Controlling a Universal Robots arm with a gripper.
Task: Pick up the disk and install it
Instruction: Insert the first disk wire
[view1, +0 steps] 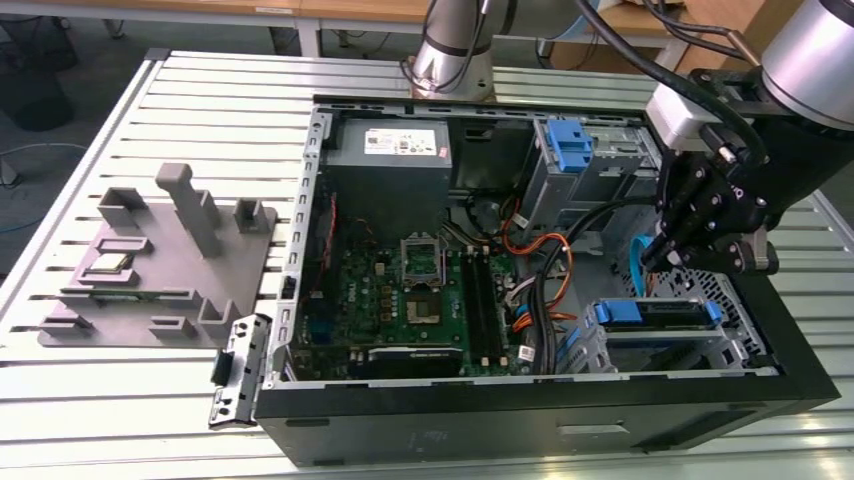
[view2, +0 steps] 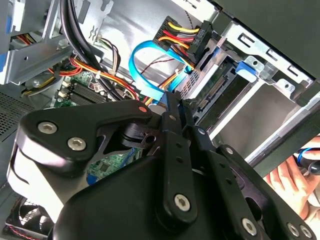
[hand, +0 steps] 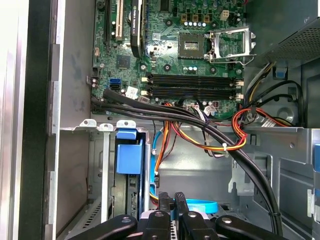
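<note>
Open computer case lies on its side on the slatted table. The arm comes in from the exterior view's right.

Tool: hangs inside the case over the drive cage. In the second wrist view the fingers are drawn close together, a narrow gap at most. Nothing solid is seen between them.

Disk: sits in the drive cage at the case's front corner, just below the tool and toward the case's black front edge. Its visible edge runs across the cage, exterior view's left to right. The blue end tab faces the motherboard. In the second wrist view its connector end shows just beyond the fingertips. Judgement: already seated or nearly so.

In the way: a flat blue cable loops beside the fingertips, and I cannot tell if it touches them. Orange and yellow leads plug in close by, and thick black cables cross between cage and motherboard.

Also noted: a person's hand outside the case wall, and a grey fixture block well apart on the table.
</note>
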